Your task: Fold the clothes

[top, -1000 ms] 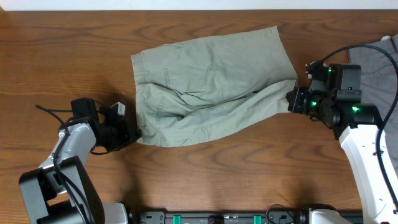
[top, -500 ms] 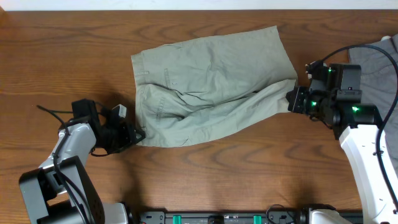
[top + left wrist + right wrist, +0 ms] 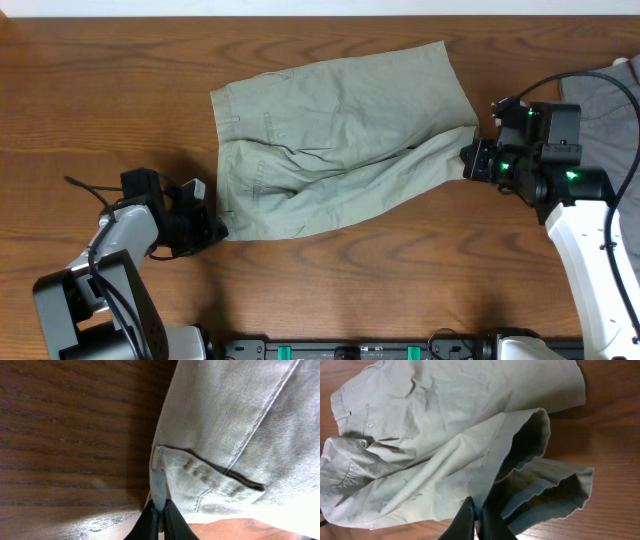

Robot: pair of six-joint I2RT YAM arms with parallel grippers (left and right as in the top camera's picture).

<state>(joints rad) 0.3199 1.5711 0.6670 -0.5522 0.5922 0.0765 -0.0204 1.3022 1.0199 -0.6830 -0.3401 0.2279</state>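
Observation:
The clothes are pale khaki-green shorts lying wrinkled across the middle of the wooden table, waistband to the left, legs to the right. My left gripper is shut on the lower-left waistband corner, a strip of cloth pinched between its black fingers. On the other side my right gripper is shut on the hem of the near leg, whose opening gapes beside the fingers.
A darker grey garment lies at the right edge of the table behind the right arm. Bare wood table surrounds the shorts. The left arm's cable loops above the table at the left.
The left gripper let go of the waistband corner, shifted slightly toward the near edge and closed on it again. The right arm has not moved.

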